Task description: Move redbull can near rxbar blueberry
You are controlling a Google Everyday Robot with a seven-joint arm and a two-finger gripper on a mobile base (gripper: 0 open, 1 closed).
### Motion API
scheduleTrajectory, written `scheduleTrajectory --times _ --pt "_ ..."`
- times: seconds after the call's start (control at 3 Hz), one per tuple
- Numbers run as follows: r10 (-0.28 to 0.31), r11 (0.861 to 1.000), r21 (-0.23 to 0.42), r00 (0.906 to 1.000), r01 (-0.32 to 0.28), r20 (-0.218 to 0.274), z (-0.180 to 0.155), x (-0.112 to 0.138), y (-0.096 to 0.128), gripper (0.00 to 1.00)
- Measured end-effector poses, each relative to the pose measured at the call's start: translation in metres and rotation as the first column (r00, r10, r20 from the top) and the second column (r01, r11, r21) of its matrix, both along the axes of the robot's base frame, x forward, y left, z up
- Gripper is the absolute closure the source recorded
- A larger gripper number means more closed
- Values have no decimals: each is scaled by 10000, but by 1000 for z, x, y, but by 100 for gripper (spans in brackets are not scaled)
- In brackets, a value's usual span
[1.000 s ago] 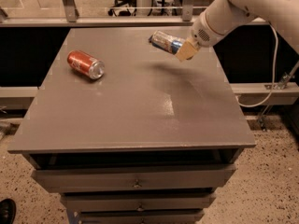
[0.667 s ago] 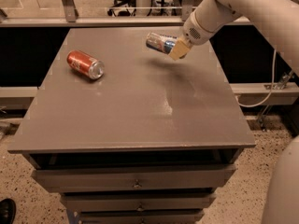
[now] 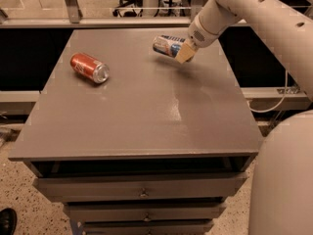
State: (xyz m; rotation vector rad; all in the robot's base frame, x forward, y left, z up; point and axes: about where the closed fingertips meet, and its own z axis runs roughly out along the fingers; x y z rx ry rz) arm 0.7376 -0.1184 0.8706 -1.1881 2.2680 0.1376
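In the camera view, a grey table (image 3: 146, 126) fills the middle, with a stack of drawers (image 3: 142, 192) under its top. The drawers are shut, so what they hold cannot be seen, and the dark slot just under the tabletop shows nothing inside.

The white arm (image 3: 244, 9) reaches in from the upper right. Its gripper (image 3: 184, 53) sits over the far right part of the table, opening to let go of one end of the redbull can (image 3: 166, 45). A tan finger (image 3: 186, 55) shows by the can's side. The can lies nearly level, its free end pointing left (blue and silver, with a bit of red showing), and a soft shadow on the table below it suggests it is still off the surface.

Well apart from it, on the far left part of the table, a red can (image 3: 89, 67) lies on its side, its silver top turned toward the front right.

The robot's white body (image 3: 283, 180) fills the lower right corner, and a dark shoe (image 3: 6, 222) shows on the floor at lower left.
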Motion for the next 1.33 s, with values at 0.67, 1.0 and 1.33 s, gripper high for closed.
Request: scheduleTrajectory --times 0.67,1.0,1.33 --pt "-353 9993 -132 9993 352 -85 -8 13 -13 22" --pt "-362 9992 -159 9993 360 -115 -9 15 -14 1" --pt "-364 9992 -163 9993 362 -115 -10 16 -13 0"
